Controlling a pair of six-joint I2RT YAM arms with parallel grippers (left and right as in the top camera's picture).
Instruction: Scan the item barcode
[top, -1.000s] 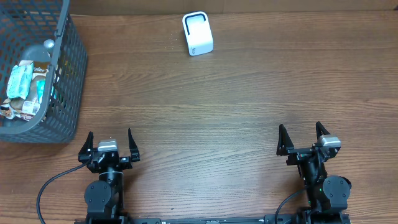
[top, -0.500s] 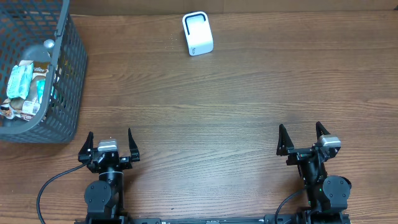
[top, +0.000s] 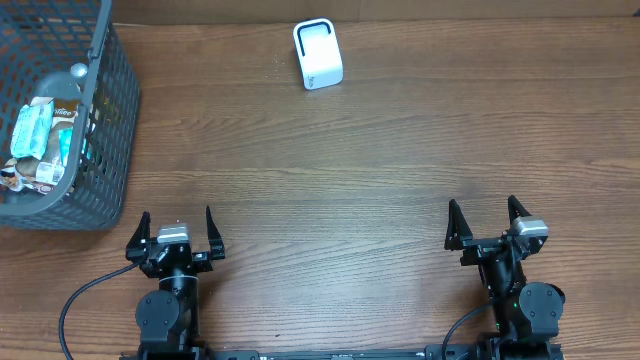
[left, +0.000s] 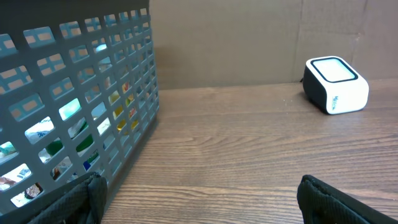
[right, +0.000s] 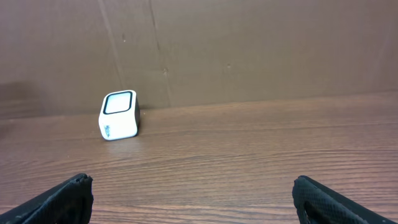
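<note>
Bench (top: 350, 180): one, brown wood grain.
Basket (top: 112, 120): one, grey plastic mesh, ahead and to the left of the left tool (top: 177, 215), close to it in the left wrist view.
Tools: two. Left tool is spread fully wide and has hold of nothing, well above the bench. Right tool (top: 482, 205) is the same: fully wide, nothing between its fingers.
Scanner (top: 318, 54): one, a white box with a dark-rimmed window on top. It sits well ahead, right of the left tool's line and left of the right tool's line, apart from both. There's a small blue mark on its side, too small to read.
Packets (top: 35, 130): inside the basket, white, teal and brown wrappers piled together. The exact count can't be told. Print shows but isn't legible, and no barcode can be made out. They lie ahead-left of the left tool, well apart from the right tool.
</note>
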